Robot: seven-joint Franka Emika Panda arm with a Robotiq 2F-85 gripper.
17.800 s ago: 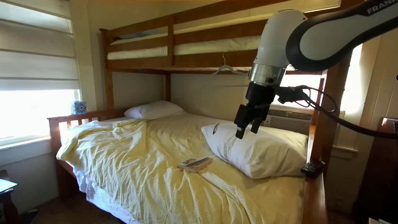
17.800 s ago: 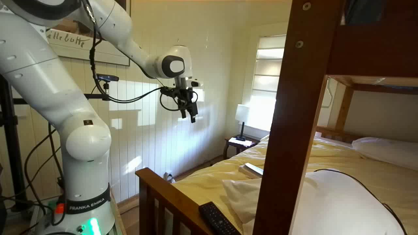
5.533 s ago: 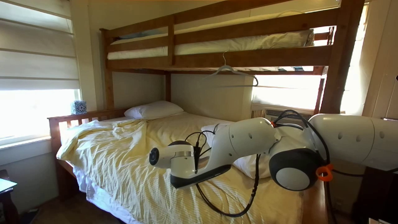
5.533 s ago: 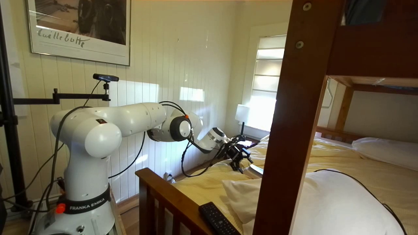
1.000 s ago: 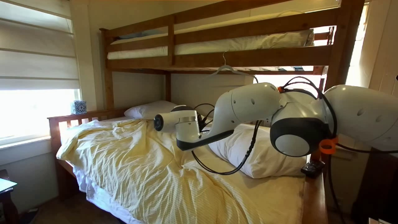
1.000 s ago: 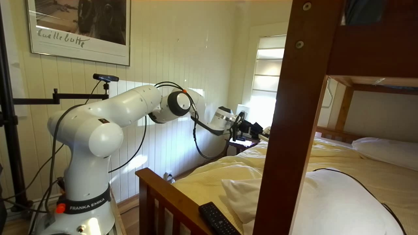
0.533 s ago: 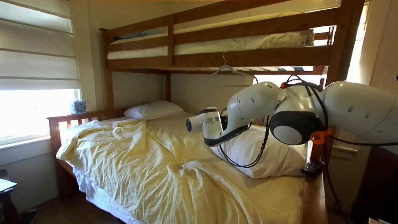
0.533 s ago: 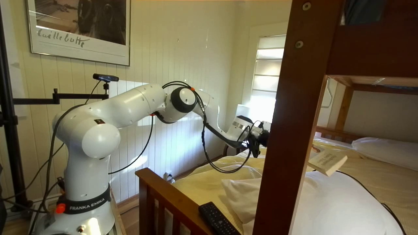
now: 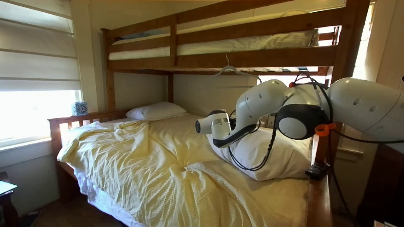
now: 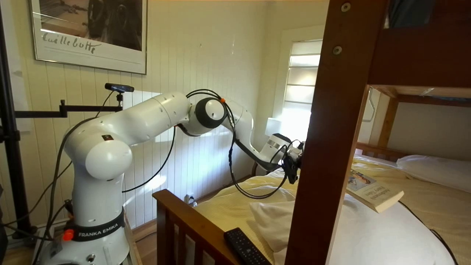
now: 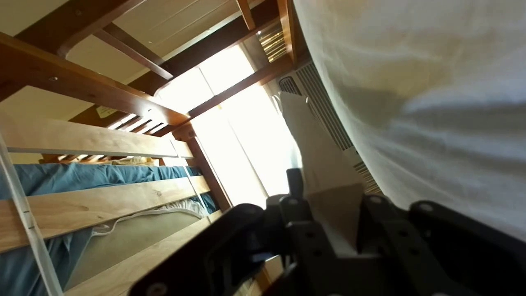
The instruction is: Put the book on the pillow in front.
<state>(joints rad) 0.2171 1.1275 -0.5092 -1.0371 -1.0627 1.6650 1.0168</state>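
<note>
My gripper (image 11: 331,192) is shut on the book (image 11: 322,156), whose pale pages fan out past the fingers in the wrist view. In an exterior view the book (image 10: 376,190), cream with a picture on its cover, juts out beyond the bed post, tilted, over the large white pillow (image 10: 390,235). Whether it touches the pillow I cannot tell. The gripper (image 10: 294,167) is partly behind the post there. In an exterior view the plump pillow (image 9: 281,157) lies below and behind the arm, which hides the book. The pillow (image 11: 444,123) fills the upper right of the wrist view.
A thick wooden post (image 10: 327,132) stands beside the gripper, and the upper bunk rail (image 9: 252,58) runs overhead. A hanger (image 9: 232,68) dangles from it. A flatter pillow (image 9: 156,112) lies at the far end. A remote (image 10: 246,246) sits on the footboard. A black cable (image 10: 436,233) crosses the pillow.
Several seconds ago the book lay on the yellow bedding; now it is lifted in the grip. Over the last second the arm has swung toward the large pillow, bringing the book out past the post.
</note>
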